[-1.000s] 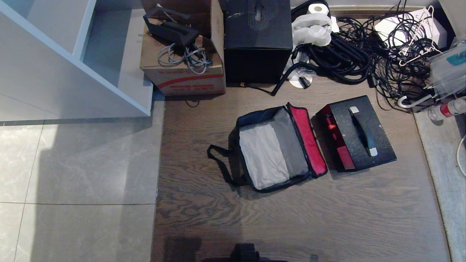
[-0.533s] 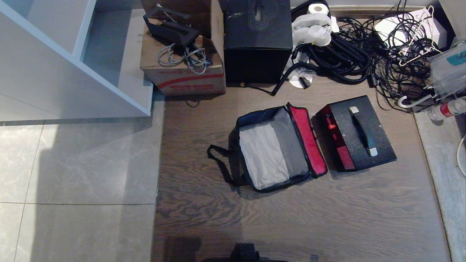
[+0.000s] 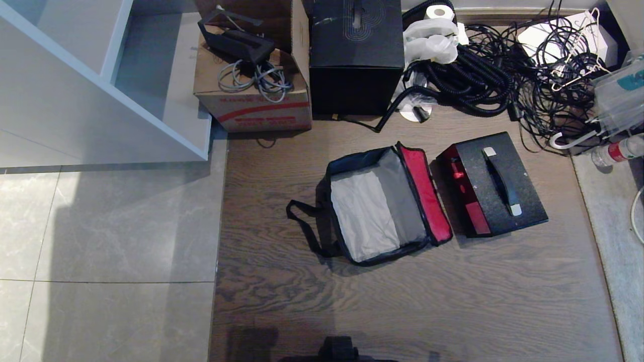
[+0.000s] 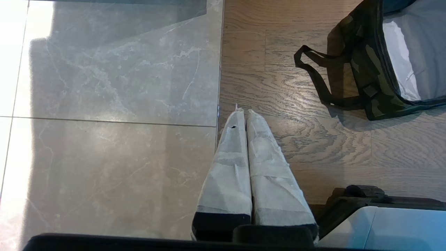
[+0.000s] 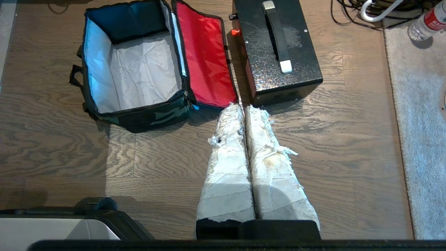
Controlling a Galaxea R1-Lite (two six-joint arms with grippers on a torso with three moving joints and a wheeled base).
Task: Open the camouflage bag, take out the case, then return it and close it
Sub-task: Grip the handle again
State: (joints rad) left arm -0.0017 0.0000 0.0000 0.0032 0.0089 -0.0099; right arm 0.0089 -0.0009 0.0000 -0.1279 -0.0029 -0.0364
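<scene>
So the bag (image 3: 382, 203) is lying open on the wood floor, red lid (image 3: 425, 193) flopping toward the case (image 3: 495, 183), which is sitting just beside it on the robot's right, handle (image 3: 498, 181) up. Both arms are hanging back near the base: left gripper (image 4: 244, 115) and right gripper (image 5: 244, 109) are each showing padded fingers pressed together, holding nothing. My guess is the case is waiting to go back in. What's worrying me: the lid is sagging between bag and case, so the case could be snagging it on the way over, or catching the soft rim and folding a wall inward.
</scene>
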